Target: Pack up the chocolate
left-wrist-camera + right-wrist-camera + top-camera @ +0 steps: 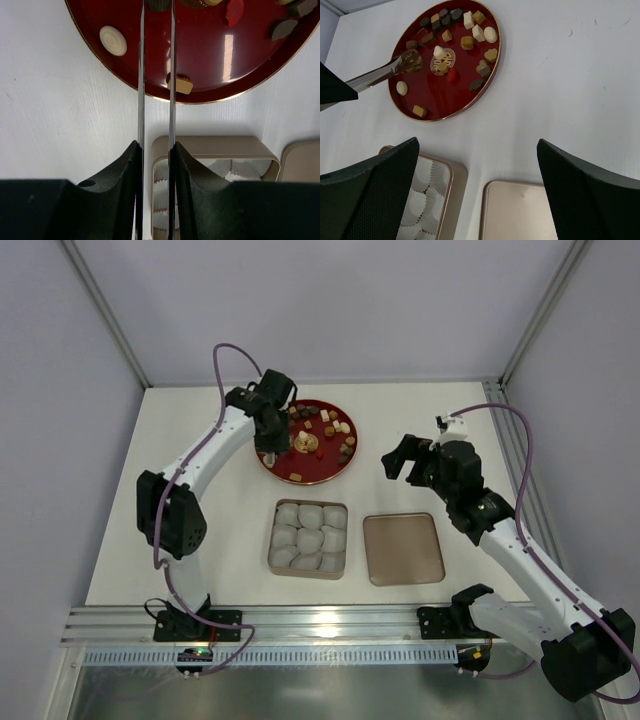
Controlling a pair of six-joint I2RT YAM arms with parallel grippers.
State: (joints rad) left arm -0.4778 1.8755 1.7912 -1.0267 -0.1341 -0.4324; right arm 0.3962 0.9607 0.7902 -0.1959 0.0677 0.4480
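Toward nine o'clock on the round glossy red plate, the left gripper's narrowed metal blades flank a frame-cropped dark brown chocolate; whether they grip it is unclear. The right gripper gapes wide.

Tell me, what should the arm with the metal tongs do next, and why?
Probably squeeze the tongs a little tighter before lifting. The left gripper holds them with their tips either side of a dark chocolate on the red plate, and the paper cups in the box look empty.
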